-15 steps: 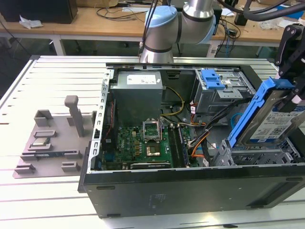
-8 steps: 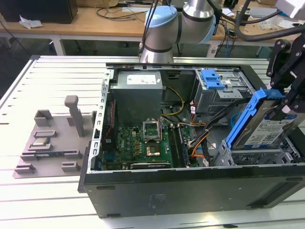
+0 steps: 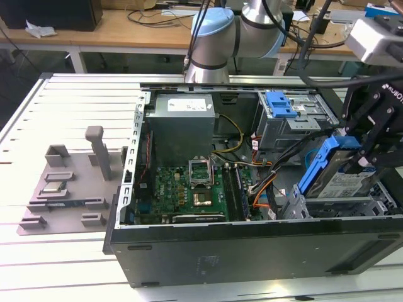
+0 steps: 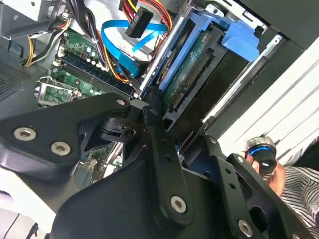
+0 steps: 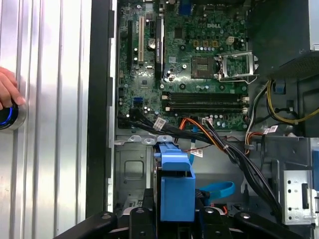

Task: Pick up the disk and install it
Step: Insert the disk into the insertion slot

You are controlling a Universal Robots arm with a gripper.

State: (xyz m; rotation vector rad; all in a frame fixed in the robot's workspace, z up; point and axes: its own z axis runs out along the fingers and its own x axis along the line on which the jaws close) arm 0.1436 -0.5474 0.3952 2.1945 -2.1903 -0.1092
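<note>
The disk [image 3: 345, 184] is a silver drive with a white-and-blue label and blue side rails. It hangs tilted, one end down, over the metal drive bay [image 3: 378, 202] in the computer case's corner at the exterior view's right. My black gripper [image 3: 360, 157] is shut on its upper part. In the first wrist view the disk's blue rail [image 5: 175, 191] sits between my fingers [image 5: 142, 216], above the bay floor [image 5: 130, 172]. In the second wrist view the disk [image 4: 192, 69] shows edge-on with its green circuit side, beyond the gripper's linkages [image 4: 159, 164].
The open case [image 3: 252, 251] holds a motherboard [image 3: 189, 189], a grey power supply [image 3: 182, 123], a second drive cage with a blue clip [image 3: 280, 104], and cable bundles [image 5: 219, 142] beside the bay. A grey parts fixture [image 3: 69, 189] lies at the left. A person's hand [image 5: 6, 87] rests on a blue-lit knob [image 5: 7, 117].
</note>
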